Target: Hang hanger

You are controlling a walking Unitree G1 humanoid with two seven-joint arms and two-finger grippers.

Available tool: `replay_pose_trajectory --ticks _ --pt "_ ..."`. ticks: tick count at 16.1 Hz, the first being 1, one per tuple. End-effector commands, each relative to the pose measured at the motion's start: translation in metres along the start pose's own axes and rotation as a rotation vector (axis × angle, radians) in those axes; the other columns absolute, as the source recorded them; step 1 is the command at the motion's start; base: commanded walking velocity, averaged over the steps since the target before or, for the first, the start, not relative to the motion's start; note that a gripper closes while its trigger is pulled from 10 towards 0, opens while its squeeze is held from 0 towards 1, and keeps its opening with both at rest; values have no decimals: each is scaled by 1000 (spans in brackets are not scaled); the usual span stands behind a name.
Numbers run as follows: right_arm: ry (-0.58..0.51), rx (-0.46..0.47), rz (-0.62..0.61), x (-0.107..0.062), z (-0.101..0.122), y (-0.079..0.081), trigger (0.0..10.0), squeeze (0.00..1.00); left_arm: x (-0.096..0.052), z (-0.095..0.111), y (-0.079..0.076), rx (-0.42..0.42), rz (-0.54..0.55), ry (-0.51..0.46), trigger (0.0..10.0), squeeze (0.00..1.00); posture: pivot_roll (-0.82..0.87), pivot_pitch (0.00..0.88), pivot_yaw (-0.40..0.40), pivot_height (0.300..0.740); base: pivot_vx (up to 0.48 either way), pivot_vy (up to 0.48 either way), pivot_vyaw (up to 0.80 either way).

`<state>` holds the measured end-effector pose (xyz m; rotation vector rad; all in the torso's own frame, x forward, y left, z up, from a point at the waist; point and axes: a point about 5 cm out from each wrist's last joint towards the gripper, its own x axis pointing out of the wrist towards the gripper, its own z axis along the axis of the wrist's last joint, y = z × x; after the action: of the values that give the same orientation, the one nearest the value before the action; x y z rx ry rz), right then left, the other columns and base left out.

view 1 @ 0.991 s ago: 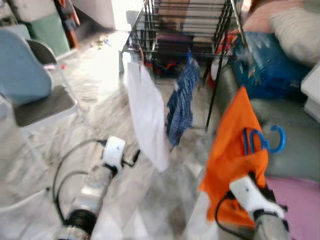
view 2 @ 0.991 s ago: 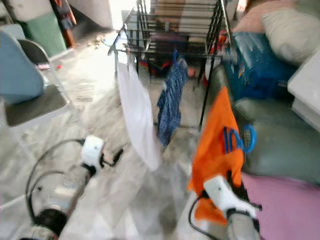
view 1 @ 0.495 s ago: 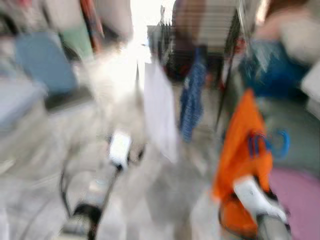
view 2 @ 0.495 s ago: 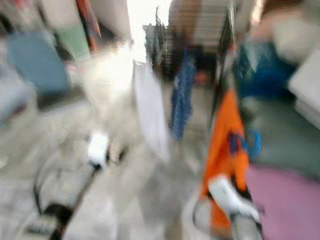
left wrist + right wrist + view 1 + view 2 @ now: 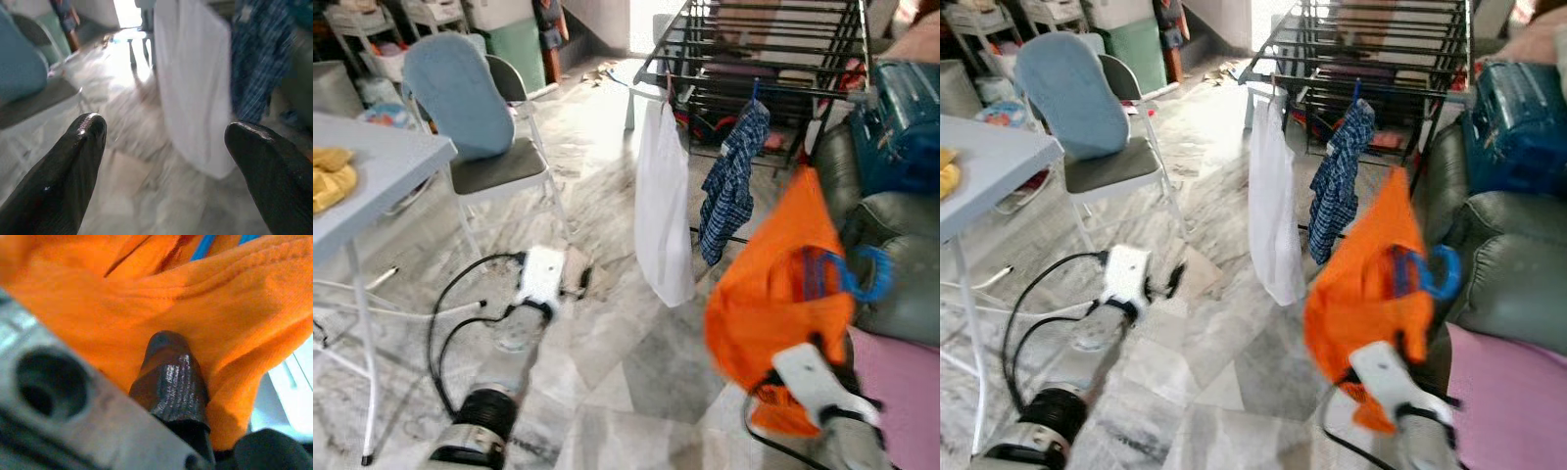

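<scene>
Bright daylight from doorway — glare on floor (image 5: 578, 127); wrist views soft, blurred.

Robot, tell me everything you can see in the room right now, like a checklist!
Surface: grey marble floor.
Job's things: orange shirt on a blue hanger; black drying rack.
Clutter: white cloth and blue checked shirt hang on the rack.
Grippers: right gripper shut on the orange shirt; left gripper open, empty.
Cables: black cable beside the left arm.
Surroundings: folding chair, grey table, sofa.
</scene>
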<state>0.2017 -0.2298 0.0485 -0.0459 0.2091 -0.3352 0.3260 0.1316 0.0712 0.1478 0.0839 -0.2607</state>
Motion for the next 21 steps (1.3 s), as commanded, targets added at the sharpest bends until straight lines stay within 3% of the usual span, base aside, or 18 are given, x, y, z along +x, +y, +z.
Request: replay_pose_trajectory --ticks 1,4,13,21 --pt "-55 12 3 2 12 2 10000 0 -4 -2 9 13 24 -1 10000 0 9 0 18 740 0 0 0" --pt "-81 -6 35 5 19 10 10000 0 -4 -3 3 0 20 9 10000 0 6 0 21 740 0 277 310" --pt "-72 0 68 0 17 20 10000 0 -4 -2 -9 -2 -45 26 10000 0 -15 0 44 740 0 437 800" --pt "-84 -40 198 -5 21 33 10000 0 -3 -2 -17 15 -77 14 10000 0 -24 0 39 740 0 0 800"
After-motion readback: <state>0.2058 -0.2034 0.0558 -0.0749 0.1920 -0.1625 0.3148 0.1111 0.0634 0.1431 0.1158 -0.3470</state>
